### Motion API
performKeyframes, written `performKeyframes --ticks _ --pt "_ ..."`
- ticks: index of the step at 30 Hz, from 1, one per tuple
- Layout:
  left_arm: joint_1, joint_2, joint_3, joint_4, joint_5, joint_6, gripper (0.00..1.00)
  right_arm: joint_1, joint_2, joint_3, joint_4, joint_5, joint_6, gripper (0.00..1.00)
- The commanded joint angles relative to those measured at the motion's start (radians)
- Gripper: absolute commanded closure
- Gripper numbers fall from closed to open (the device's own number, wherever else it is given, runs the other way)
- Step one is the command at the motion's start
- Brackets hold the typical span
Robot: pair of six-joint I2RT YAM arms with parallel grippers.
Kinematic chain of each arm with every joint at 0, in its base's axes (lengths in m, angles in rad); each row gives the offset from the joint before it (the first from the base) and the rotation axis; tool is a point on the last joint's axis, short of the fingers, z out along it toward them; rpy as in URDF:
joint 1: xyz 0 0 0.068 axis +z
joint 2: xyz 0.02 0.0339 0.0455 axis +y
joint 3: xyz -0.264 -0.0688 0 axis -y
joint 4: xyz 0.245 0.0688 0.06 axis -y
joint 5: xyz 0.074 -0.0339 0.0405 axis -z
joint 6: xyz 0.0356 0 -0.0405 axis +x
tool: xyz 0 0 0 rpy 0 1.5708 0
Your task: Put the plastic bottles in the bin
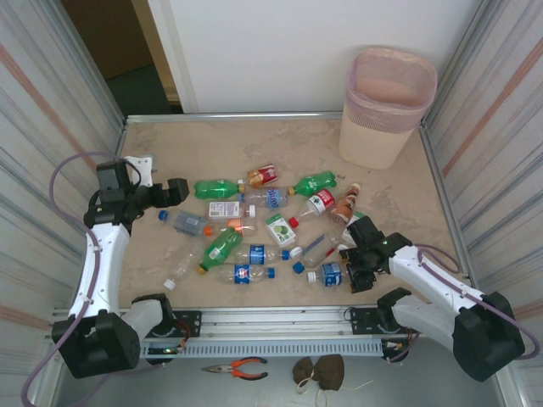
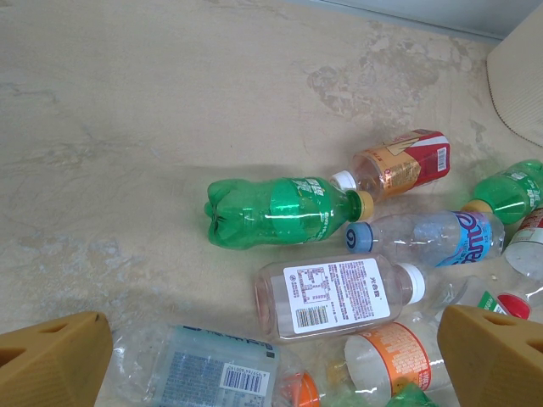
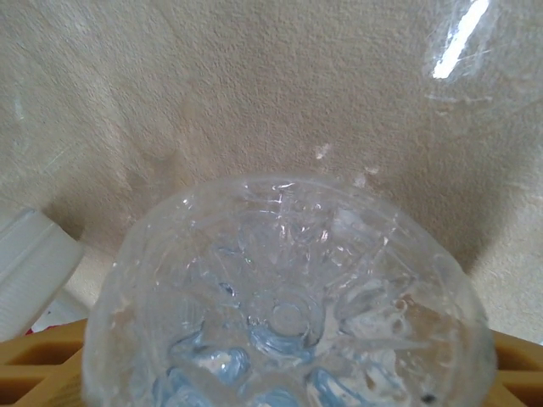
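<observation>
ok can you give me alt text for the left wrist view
A green plastic bottle lies on its side on a beige marbled table, with a white-labelled clear bottle, a blue-capped bottle and a red-and-gold labelled bottle lying nearby. The open left gripper's tan fingertips frame the bottom corners.

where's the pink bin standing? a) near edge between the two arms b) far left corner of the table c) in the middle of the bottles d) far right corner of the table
d: the bin stands upright in the far right corner of the table, beyond the scattered bottles.
</observation>
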Motion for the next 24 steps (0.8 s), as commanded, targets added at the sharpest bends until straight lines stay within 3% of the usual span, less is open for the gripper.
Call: performKeyframes --ticks 1,16,24 --pt "0.006 -0.026 -0.008 0.022 0.012 0.006 0.01 -0.012 0.003 -0.009 -0.026 0.036 0.008 0.32" --pt "0.007 -0.047 -0.008 0.021 -0.012 0.007 0.01 -0.074 -0.139 0.173 -0.267 0.177 -0.141 0.41" --pt "0.008 -0.075 -0.025 0.049 -0.020 0.007 0.01 -0.150 -0.186 0.366 -0.235 0.293 -0.473 0.43"
